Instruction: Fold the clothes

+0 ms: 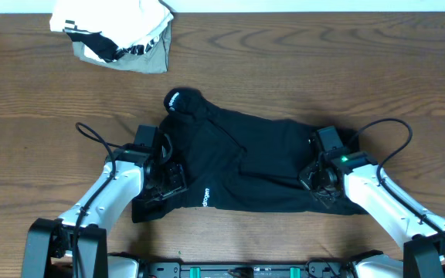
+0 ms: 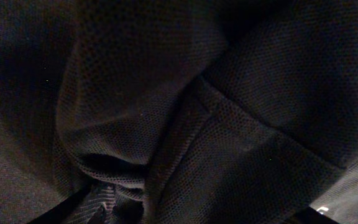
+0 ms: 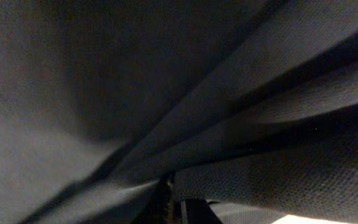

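From overhead, the plain black soft fabric garment [image 1: 246, 162] lies rumpled across the middle of the frame on the brown wood-grain table [image 1: 284, 62]. One rounded lump at its upper left carries a small white tag [image 1: 172, 99], and a small white printed logo [image 1: 205, 198] sits near its lower edge. The left gripper [image 1: 168, 179] is at the garment's left border and the right gripper [image 1: 315, 176] at its right border, both dark against the cloth. From here I cannot tell how far either is parted or whether it holds fabric. A white-and-grey cloth bundle with striped black-and-white trim [image 1: 118, 35] sits well apart in the upper left of the frame.

The left wrist view is filled with the garment's fine mesh weave, heaped in thick rounded folds with a stitched seam running diagonally. The fingers show at the bottom edge, partly covered by the cloth.

The right wrist view is filled with smooth black pleats fanning from lower centre to upper right. The finger spacing cannot be read.
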Controlling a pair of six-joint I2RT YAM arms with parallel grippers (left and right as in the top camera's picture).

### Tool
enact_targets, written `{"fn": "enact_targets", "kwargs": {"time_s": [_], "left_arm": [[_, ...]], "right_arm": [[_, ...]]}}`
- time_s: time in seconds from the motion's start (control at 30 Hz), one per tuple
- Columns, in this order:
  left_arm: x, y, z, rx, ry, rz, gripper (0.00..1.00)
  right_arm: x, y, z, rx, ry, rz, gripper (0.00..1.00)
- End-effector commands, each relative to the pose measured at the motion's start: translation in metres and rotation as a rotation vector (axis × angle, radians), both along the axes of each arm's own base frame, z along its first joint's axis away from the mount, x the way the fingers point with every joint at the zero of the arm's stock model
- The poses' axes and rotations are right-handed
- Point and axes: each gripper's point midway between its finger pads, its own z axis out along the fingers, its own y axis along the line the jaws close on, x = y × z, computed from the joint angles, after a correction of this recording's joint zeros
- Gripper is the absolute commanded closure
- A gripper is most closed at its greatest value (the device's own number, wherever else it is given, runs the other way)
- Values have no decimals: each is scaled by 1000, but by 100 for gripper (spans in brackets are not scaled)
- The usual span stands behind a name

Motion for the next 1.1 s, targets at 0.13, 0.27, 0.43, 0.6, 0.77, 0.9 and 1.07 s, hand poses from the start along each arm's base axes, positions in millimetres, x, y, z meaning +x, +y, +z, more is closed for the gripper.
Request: {"fn": "enact_targets", "kwargs": {"time_s": [0.13, 0.27, 0.43, 0.6, 0.77, 0.9, 1.07], "left_arm": [[-15, 20, -15, 96, 56, -6, 30], [-15, 20, -15, 96, 56, -6, 30], [-15, 20, -15, 96, 55, -6, 30], [-15, 20, -15, 96, 55, -6, 30], [-15, 20, -15, 96, 56, -6, 30], [-15, 20, -15, 96, 56, -6, 30], [-16, 20, -15, 96, 59, -6, 30]], "right_arm": [[27, -26, 8, -125, -108, 24, 99], [44, -25, 12, -138, -182, 73, 99], [74, -17, 23, -156, -321, 243, 94], [94, -26, 34, -262, -404, 344, 98], [95, -29, 38, -235, -385, 330, 27], [89, -42, 46, -264, -326, 302, 18], [71, -61, 61, -273, -215, 237, 18]]}}
